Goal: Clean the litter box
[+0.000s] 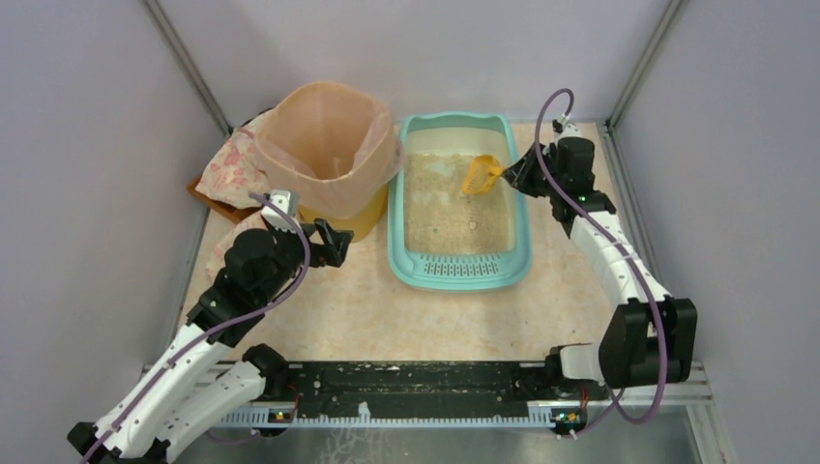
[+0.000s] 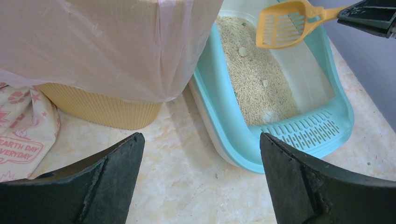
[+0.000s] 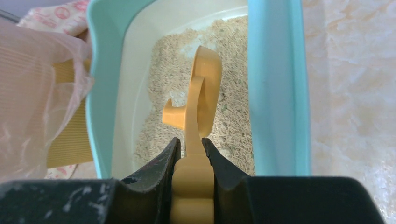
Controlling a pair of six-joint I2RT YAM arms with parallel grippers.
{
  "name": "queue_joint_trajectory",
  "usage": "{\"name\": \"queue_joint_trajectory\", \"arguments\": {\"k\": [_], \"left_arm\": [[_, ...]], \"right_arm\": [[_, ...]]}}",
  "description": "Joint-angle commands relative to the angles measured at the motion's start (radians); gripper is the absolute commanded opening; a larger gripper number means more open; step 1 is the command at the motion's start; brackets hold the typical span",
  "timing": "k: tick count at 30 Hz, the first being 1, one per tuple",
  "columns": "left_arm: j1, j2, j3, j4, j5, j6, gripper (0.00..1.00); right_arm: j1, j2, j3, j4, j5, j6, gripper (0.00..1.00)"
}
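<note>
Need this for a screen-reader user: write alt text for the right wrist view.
The right hand grips the handle of a yellow litter scoop, held edge-on over the beige litter in the teal litter box. A bin lined with a peach bag stands at the picture's left edge; pale marbled tabletop shows on the right.

Light: bright, even and diffuse in all three of my views. Shadows: soft, one under the bin (image 2: 102, 109). Glare: the tabletop (image 3: 350, 93) washes pale in the right wrist view. Focus: right fingers (image 3: 159, 172) and the near end of the scoop (image 3: 205, 79) are blurred, while the litter (image 3: 233, 107) is sharper. Top view: slightly soft, with a lilac cast.
</note>
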State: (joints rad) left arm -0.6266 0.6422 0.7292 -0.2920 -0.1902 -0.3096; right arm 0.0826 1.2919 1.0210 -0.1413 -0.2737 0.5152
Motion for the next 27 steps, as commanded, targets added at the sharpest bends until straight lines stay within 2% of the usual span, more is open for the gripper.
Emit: {"name": "queue_joint_trajectory", "arguments": {"k": [1,9,14,19,27], "left_arm": [[0.001,-0.010,0.012,0.004,-0.003,0.012,0.99],[0.000,-0.015,0.013,-0.001,-0.013,0.012,0.99],[0.001,-0.018,0.013,0.002,-0.015,0.007,0.99],[0.000,-0.032,0.015,-0.009,-0.050,0.011,0.99],[0.001,-0.026,0.022,-0.025,-0.078,0.024,0.99]], "right_arm": [[0.026,0.062,0.103,-0.145,0.096,-0.064,0.00],[0.057,0.169,0.216,-0.231,0.185,-0.099,0.00],[0.067,0.265,0.291,-0.244,0.187,-0.108,0.00],[0.068,0.364,0.342,-0.232,0.142,-0.103,0.00],[0.069,0.464,0.316,-0.136,0.033,-0.044,0.00]]}}
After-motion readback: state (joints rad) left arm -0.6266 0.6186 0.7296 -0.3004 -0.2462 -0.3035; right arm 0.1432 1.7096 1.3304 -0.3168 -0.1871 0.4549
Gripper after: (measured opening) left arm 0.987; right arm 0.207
